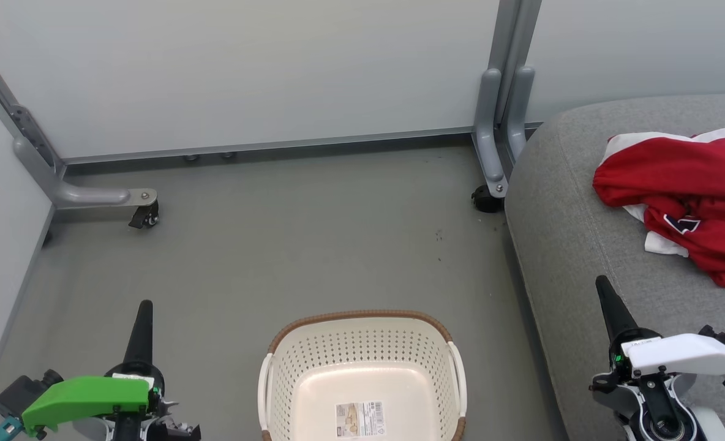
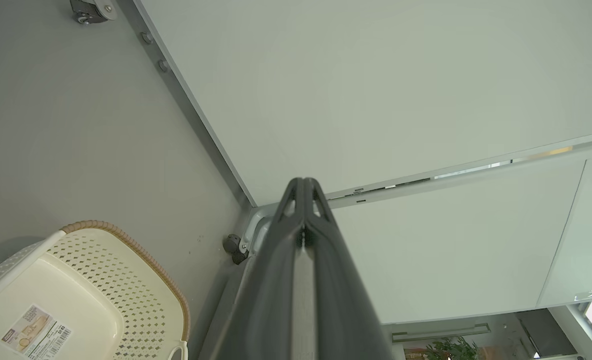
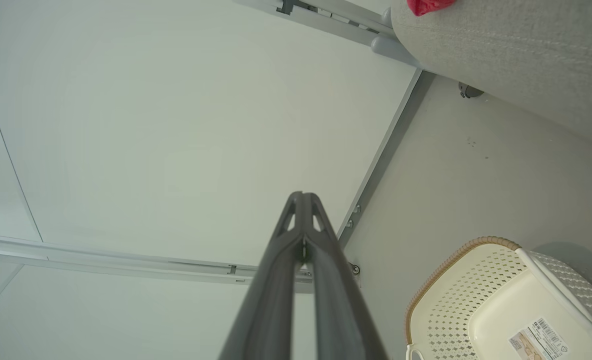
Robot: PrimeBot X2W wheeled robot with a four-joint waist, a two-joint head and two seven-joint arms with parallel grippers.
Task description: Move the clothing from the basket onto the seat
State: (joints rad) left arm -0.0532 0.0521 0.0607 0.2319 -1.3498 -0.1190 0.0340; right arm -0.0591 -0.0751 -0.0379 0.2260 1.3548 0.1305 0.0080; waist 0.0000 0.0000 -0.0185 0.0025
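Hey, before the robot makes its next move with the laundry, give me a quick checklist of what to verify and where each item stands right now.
1. The basket emptied: ok, just its sticker shows inside.
2. The clothing on the seat: ok, a red and white heap lies on the grey cushion.
3. Every garment accounted for: cannot tell, the heap runs past the picture's edge.
4. The left hand free: ok, shut on nothing, left of the basket.
5. The right hand free: ok, shut on nothing, over the seat's left side.
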